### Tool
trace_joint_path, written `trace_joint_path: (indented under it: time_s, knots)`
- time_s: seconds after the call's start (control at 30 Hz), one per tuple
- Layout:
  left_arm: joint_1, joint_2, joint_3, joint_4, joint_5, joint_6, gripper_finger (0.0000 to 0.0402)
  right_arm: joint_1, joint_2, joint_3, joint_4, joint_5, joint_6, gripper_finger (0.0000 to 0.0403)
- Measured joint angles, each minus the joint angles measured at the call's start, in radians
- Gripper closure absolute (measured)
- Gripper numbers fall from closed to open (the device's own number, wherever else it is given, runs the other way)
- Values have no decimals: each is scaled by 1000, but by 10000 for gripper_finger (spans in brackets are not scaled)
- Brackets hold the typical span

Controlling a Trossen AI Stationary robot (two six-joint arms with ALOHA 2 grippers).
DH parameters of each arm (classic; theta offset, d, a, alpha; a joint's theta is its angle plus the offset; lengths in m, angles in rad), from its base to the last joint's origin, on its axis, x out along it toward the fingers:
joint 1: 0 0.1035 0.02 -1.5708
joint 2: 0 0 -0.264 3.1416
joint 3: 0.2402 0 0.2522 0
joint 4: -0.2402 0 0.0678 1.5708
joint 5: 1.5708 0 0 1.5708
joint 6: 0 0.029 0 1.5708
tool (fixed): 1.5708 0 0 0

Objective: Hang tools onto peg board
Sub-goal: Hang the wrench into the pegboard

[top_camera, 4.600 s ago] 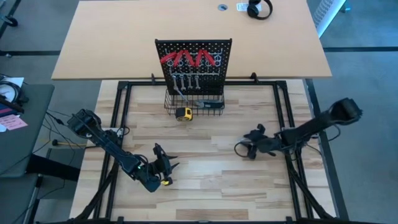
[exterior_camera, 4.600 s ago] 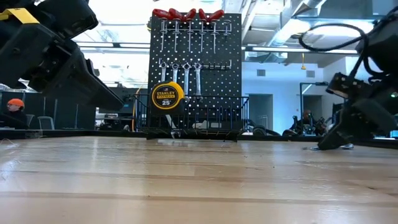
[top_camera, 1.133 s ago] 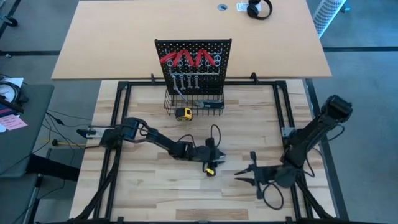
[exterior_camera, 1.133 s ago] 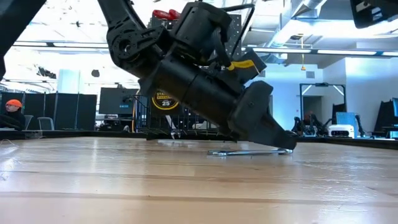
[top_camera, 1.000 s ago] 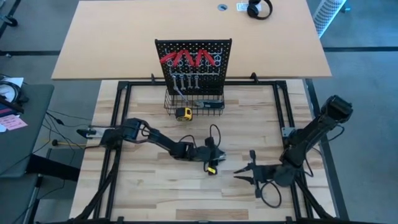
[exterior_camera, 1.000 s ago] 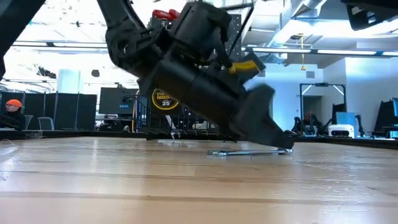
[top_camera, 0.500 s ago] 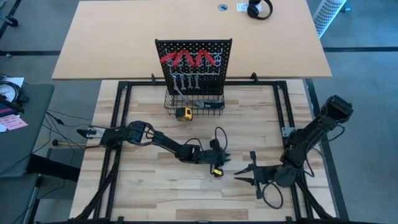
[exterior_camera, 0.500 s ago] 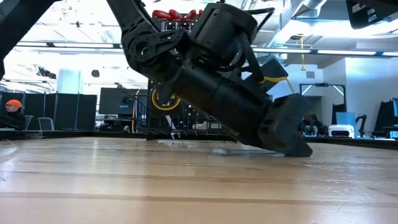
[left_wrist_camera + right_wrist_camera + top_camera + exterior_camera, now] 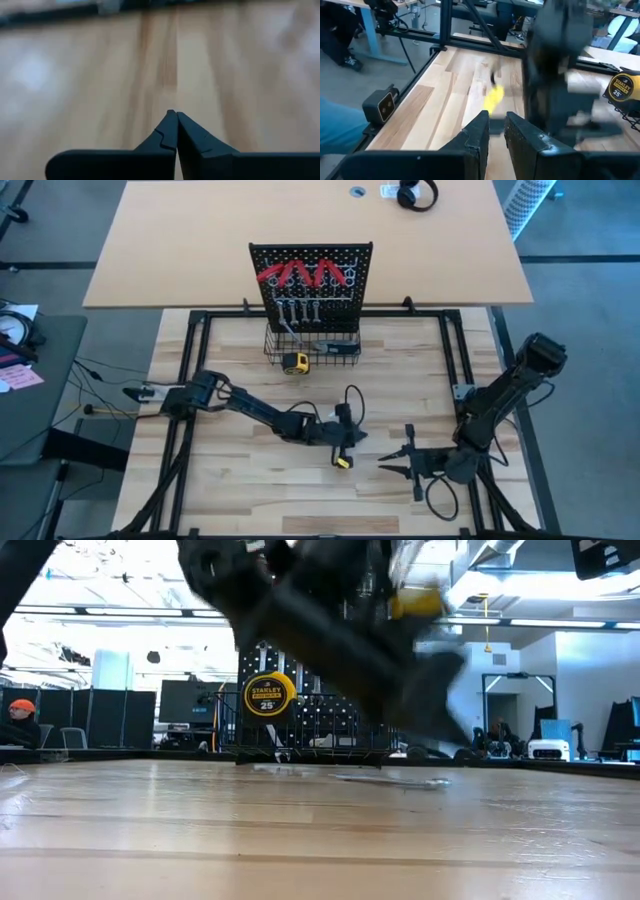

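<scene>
The peg board point(image 9: 311, 275) stands upright at the table's far side. Red-handled pliers point(image 9: 300, 274) and silver wrenches point(image 9: 298, 310) hang on it. One slim silver wrench point(image 9: 390, 779) lies flat on the table near the middle. My left gripper point(image 9: 362, 439) hovers above that wrench, blurred in the low view. In the left wrist view its fingers point(image 9: 175, 116) are shut tip to tip with nothing between them. My right gripper point(image 9: 385, 467) waits near the table's front right, its fingers point(image 9: 496, 122) a narrow gap apart and holding nothing.
A black wire basket point(image 9: 312, 345) sits at the board's foot. A yellow tape measure point(image 9: 268, 695) is at the basket's left end. A black frame rail point(image 9: 300, 315) runs around the wooden table top. Bare wood lies between the basket and both grippers.
My left gripper dipped to the wrench on the table, then rose off it quickly, blurred in the low view. The wrench still lies flat on the wood. My right arm has risen and moved toward the front.
</scene>
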Motion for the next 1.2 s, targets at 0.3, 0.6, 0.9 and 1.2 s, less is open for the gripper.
trace_joint_path:
  time_s: [0.3, 0.6, 0.9, 1.2]
  knots:
    - [-48, -106, 2, -76, -28, 104, 400, -27, 150, 0, 42, 40, 85, 328]
    - [-46, -79, -7, -280, 178, 344, 320, -46, 229, 0, 145, 41, 52, 328]
    - [59, -17, -7, -249, 258, 316, 184, -15, 170, 0, 151, 41, 0, 328]
    - [104, 11, -2, -325, 354, 267, 220, -13, 173, 0, 145, 41, 0, 328]
